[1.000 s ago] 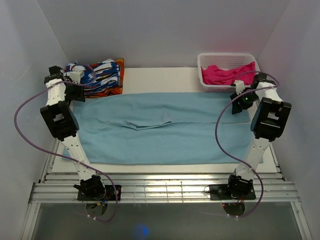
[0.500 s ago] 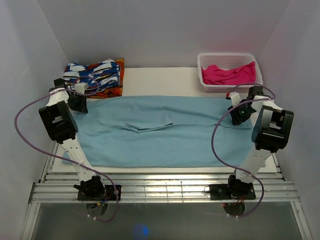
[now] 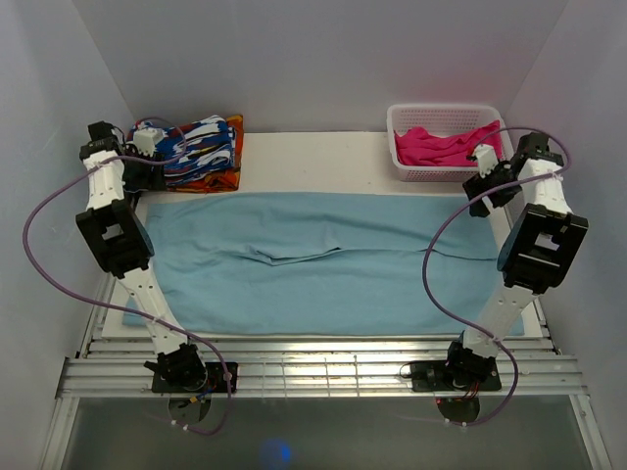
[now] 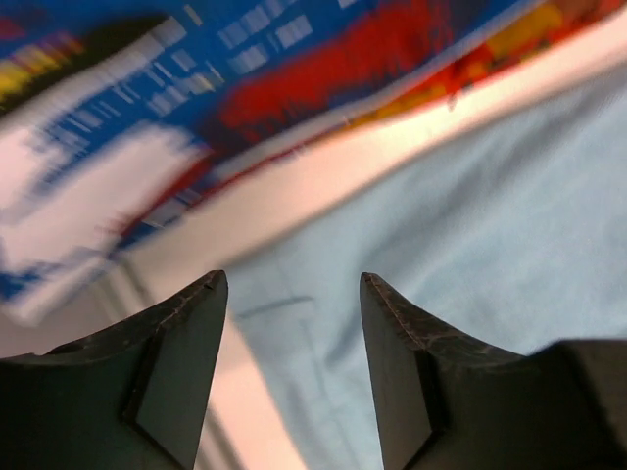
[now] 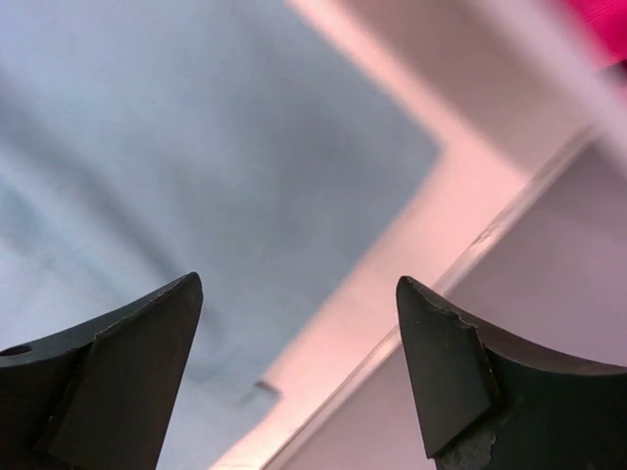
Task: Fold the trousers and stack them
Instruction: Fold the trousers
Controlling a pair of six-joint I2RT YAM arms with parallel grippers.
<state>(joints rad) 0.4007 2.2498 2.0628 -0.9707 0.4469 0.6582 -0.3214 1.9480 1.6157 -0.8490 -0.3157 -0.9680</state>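
Lying flat, the trousers (image 3: 313, 259) stretch long from left to right across the desk (image 3: 323, 157). We see our left pincer (image 4: 289, 284) above their far left corner and our right pincer (image 5: 299, 284) above the far right, both spread apart, holding nothing.

Both arms have lifted off the far edge of the trousers (image 3: 323, 259), the left gripper (image 4: 291, 282) and right gripper (image 5: 299, 281) swinging out to its far corners, jaws now spread and empty, leaving the cloth slightly nearer the bases.
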